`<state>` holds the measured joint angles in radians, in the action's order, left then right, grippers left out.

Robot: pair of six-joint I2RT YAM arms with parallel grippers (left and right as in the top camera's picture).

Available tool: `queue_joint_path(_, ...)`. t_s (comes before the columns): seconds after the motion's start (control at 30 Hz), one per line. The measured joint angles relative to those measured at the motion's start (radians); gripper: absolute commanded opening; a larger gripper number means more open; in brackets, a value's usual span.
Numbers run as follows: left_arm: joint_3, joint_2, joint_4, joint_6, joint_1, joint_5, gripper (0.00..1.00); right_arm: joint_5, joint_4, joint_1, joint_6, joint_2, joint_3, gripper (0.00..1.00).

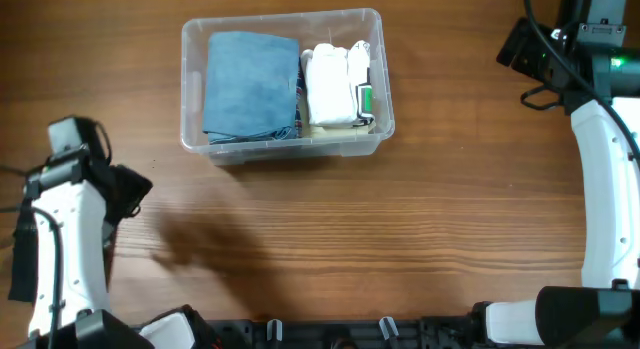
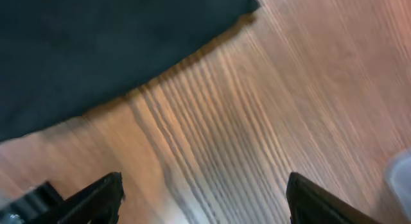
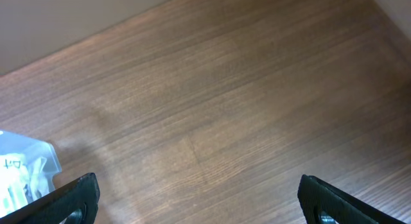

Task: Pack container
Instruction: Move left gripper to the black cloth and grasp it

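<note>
The clear plastic container (image 1: 285, 144) stands at the back middle of the wooden table. Inside it lie a folded blue cloth (image 1: 250, 84) on the left and a white rolled item (image 1: 332, 84) with a small green-and-white object (image 1: 366, 99) on the right. A corner of the container shows at the left edge of the right wrist view (image 3: 26, 166) and at the right edge of the left wrist view (image 2: 401, 179). My left gripper (image 2: 205, 201) is open and empty over bare wood at the left. My right gripper (image 3: 199, 201) is open and empty over bare wood at the right.
A dark area (image 2: 96, 44) fills the upper left of the left wrist view. The right arm (image 1: 600, 159) runs along the table's right side, the left arm (image 1: 65, 229) along the left side. A pale wall (image 3: 64, 18) lies beyond the table's far edge.
</note>
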<state>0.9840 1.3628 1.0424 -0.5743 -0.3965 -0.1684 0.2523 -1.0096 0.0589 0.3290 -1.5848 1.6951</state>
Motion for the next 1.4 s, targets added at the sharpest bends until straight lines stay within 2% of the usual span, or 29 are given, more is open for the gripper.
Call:
queue_joint_path(0.13,-0.038,0.0,-0.06,0.012,-0.114,0.037,0.88,0.0,0.0,0.0,0.0,0.0,0.0,1.0)
queue_joint_path(0.4,-0.038,0.0,-0.095,0.147,-0.119,0.001,0.89,0.0,0.0,0.0,0.0,0.0,0.0,1.0)
queue_joint_path(0.67,-0.043,0.017,-0.187,0.272,-0.119,0.002,0.97,0.0,0.0,0.0,0.0,0.0,0.0,1.0)
queue_joint_path(0.77,-0.043,0.039,-0.17,0.382,-0.119,0.0,1.0,0.0,0.0,0.0,0.0,0.0,0.0,1.0)
queue_joint_path(0.87,-0.045,0.085,-0.131,0.466,-0.119,-0.083,1.0,0.0,-0.001,0.0,0.0,0.0,0.0,1.0)
queue_joint_path(0.97,-0.045,0.143,-0.135,0.49,-0.119,-0.171,0.99,0.0,0.0,0.0,0.0,0.0,0.0,1.0)
queue_joint_path(1.23,-0.045,0.315,-0.246,0.515,-0.119,-0.331,0.99,0.0,0.0,0.0,0.0,0.0,0.0,1.0)
queue_joint_path(1.4,-0.029,0.415,-0.275,0.605,-0.05,-0.461,0.99,0.0,0.0,0.0,0.0,0.0,0.0,1.0)
